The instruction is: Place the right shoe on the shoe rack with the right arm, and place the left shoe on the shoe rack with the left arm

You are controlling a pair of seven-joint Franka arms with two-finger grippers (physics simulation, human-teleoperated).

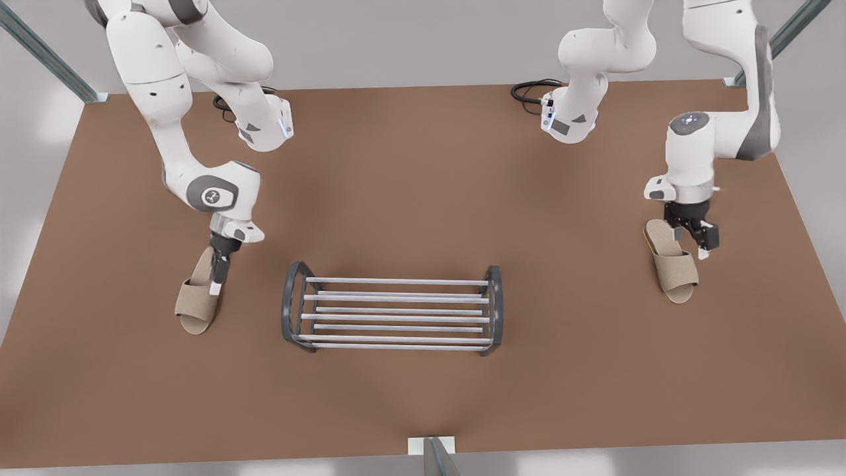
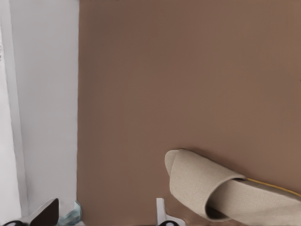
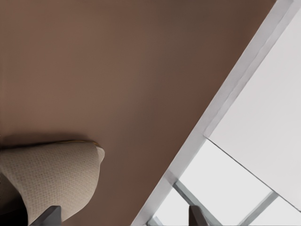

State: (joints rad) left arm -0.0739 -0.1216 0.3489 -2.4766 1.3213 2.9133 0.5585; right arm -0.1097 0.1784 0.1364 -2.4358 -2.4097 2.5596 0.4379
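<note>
The shoe rack (image 1: pixel 394 311) is set mid-worktop (image 1: pixel 423 178), the right shoe (image 1: pixel 195 307) is laid flat toward the front view's right by the wide-open, empty right gripper (image 1: pixel 215 281), and the left shoe (image 1: pixel 674 271) is laid toward the front view's left beside the equally open, empty left gripper (image 1: pixel 694 241).

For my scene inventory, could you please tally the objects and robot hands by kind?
Slippers: 2, the left shoe and the right shoe
Shoe rack: 1
Hands: 2, the left hand at the left shoe, the right hand at the right shoe
Total: 5
</note>
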